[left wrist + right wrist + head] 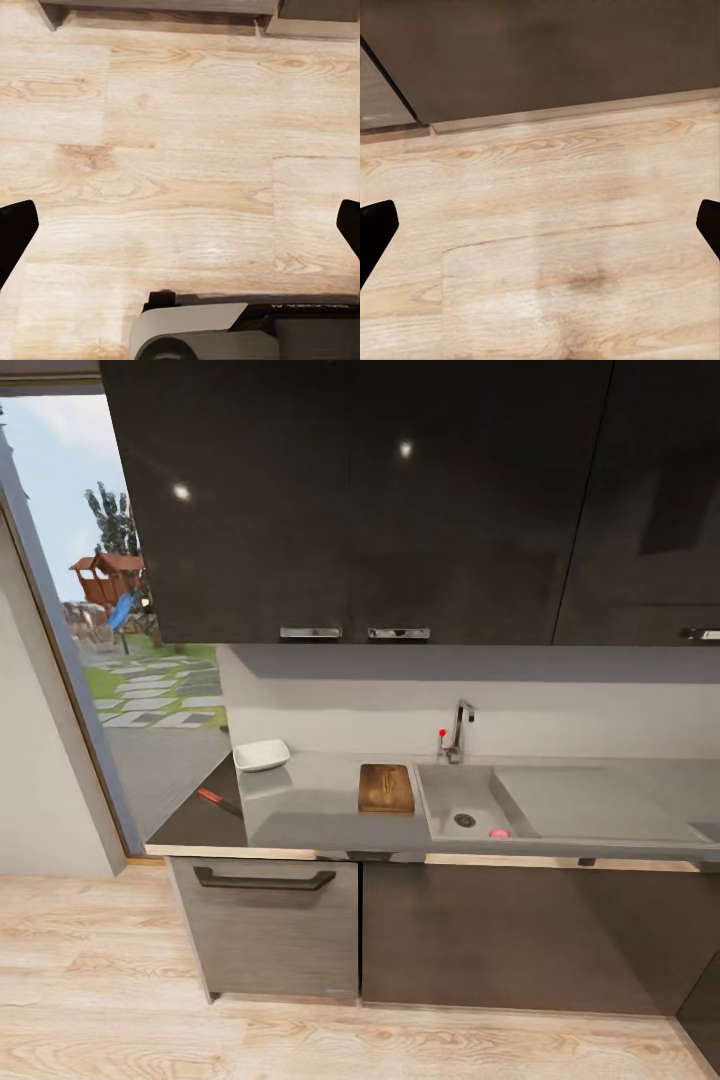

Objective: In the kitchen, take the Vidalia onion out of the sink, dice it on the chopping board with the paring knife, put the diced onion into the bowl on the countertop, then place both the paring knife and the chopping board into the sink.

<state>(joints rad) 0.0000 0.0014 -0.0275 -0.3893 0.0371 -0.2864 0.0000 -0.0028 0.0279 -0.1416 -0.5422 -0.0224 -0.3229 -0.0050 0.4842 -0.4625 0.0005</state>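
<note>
1. Nearest: left end effector (pixel 180 225) hanging over the wood floor (pixel 187 150), fingers (pixel 15 232) wide apart with nothing between, pointed down; likely parked low for the drive in, since nothing to grasp lies within reach.
2. Right end effector (pixel 540 232) likewise spread and empty, aimed at the floor just before the dark cabinet fronts (pixel 547 60); judged a travel pose rather than a reach.
3. Further off, seen from the head: lower cabinets (pixel 400 940) with a handled drawer front (pixel 265 878) at the left, carrying the grey surface (pixel 310 810).
4. On the surface's left end, near its front edge, the knife (pixel 218 800), red handle toward the doorway; well apart from the board, so needing a separate fetch.
5. Board (pixel 386 788) flat just beside the sink (pixel 445 785), on its left; handy there for a short carry of the onion and a short return into the basin.
6. Onion (pixel 499 833) in the basin by the front wall, just right of the drain (pixel 465 820); not yet lifted, so the first step judged still ahead.
7. Bowl (pixel 262 755) toward the back at the left, apart from the board, empty as far as visible.
8. Tap (pixel 458 732) behind the basin, then upper cabinets (pixel 380 500); garden (pixel 150 680) through the opening at the far left.
</note>
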